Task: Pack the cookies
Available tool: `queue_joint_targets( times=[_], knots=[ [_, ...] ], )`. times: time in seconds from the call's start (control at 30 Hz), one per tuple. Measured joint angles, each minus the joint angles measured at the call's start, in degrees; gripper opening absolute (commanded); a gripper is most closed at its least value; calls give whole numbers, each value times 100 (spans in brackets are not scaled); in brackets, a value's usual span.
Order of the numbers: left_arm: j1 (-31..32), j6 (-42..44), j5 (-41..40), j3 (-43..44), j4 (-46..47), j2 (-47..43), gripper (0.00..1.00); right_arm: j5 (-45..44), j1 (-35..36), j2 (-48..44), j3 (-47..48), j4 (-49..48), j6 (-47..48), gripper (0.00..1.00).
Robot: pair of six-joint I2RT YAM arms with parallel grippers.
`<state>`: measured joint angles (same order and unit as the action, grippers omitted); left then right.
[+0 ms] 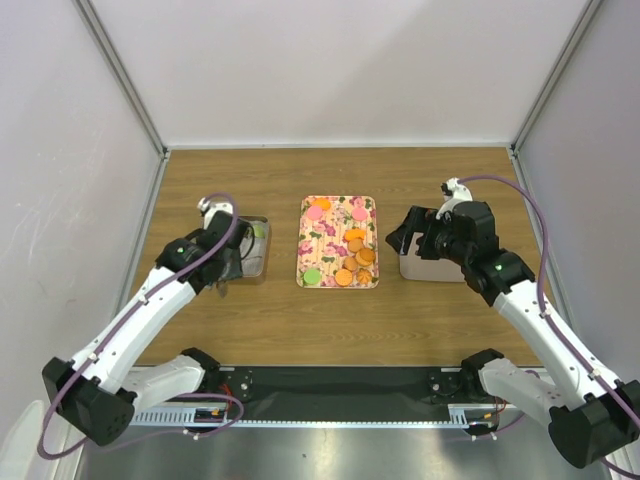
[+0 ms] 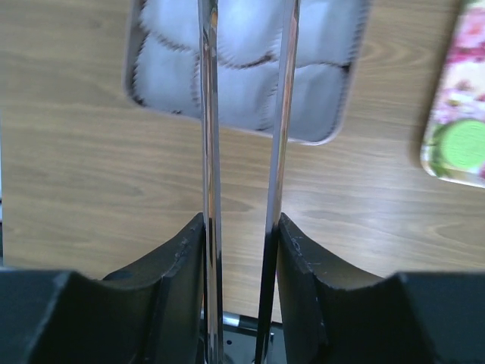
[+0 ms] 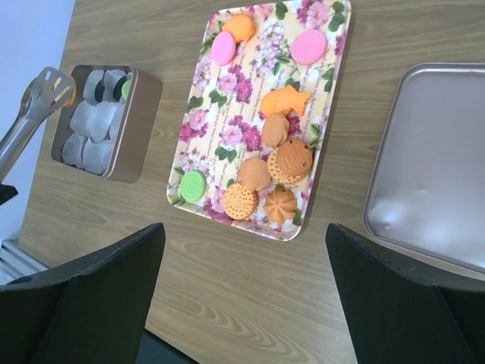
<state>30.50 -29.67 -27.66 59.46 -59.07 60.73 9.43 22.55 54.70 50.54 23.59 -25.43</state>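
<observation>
Cookies [image 3: 276, 163] lay on the floral tray [image 3: 235, 91], mid-table [image 1: 400, 320]. Left pincer [image 2: 242, 224] gripped metal tongs [image 2: 206, 114], which reached over the tin [image 3: 140, 129] (white paper cups inside). Right pincer [image 3: 244, 243] stood wide open and empty, near the grey lid [image 3: 439, 152].

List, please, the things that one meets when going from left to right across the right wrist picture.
The tongs → the tin with white paper cups inside → the flowered tray with the cookies on it → the grey metal lid.
</observation>
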Motion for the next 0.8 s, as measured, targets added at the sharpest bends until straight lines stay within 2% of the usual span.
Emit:
queue_joint_targets(
  times=[0.43,0.8],
  knots=[
    [-1471,310,667,-273,138,57,38,105,92,140,-9,-42,-2,95],
    [-1867,323,1139,-348,146,210,38,166,96,184,-83,-142,0,95]
  ],
)
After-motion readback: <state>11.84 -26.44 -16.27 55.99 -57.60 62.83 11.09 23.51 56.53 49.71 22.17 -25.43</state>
